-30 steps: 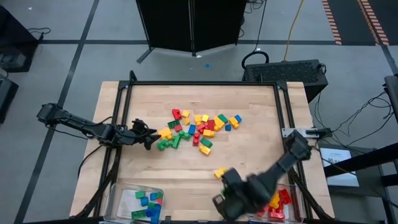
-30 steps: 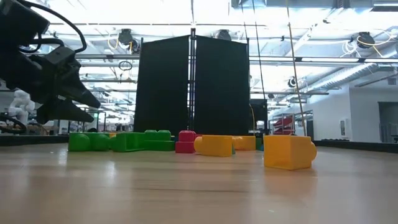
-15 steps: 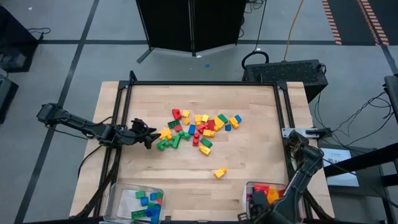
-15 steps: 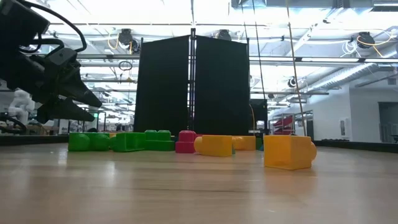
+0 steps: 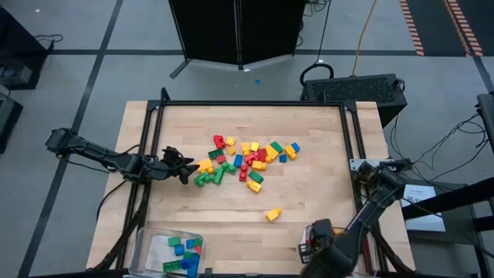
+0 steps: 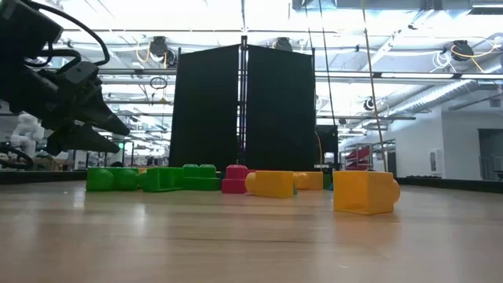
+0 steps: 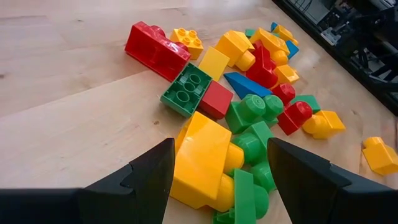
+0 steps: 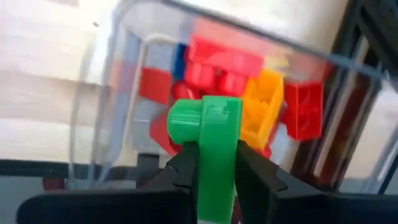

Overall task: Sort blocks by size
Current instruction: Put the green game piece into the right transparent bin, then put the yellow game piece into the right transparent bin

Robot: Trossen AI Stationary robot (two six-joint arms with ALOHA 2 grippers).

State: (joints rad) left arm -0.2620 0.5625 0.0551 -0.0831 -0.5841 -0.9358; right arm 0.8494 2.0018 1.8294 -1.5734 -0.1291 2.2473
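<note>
A pile of red, yellow, green and blue blocks (image 5: 247,158) lies at the table's middle, and one yellow block (image 5: 272,214) lies apart nearer the front. My left gripper (image 7: 217,180) stands open, low at the pile's left edge, a finger on either side of a yellow block (image 7: 202,158) without touching it. My right gripper (image 8: 214,163) is shut on a green block (image 8: 208,127) above the clear bin (image 8: 118,74) at the near right corner, which holds red and yellow blocks. My right gripper pinches the green block by two opposite sides (image 8: 217,149) between its two fingers. The fingers point steeply down from above. The block's rounded stud end (image 8: 183,118) sticks out past the fingertips. The block is lifted clear, over the bin's contents.
A second clear bin (image 5: 166,251) with green and blue blocks stands at the near left corner. Bare wood lies between the pile and the bins. A dark metal frame (image 5: 251,103) runs around the table. In the low view the lone yellow block (image 6: 365,192) stands in front.
My right gripper has swung from the table's near middle toward the near right corner, over the bin there, coming down and turning its wrist as it went. The pile and the lone yellow block have not moved.
</note>
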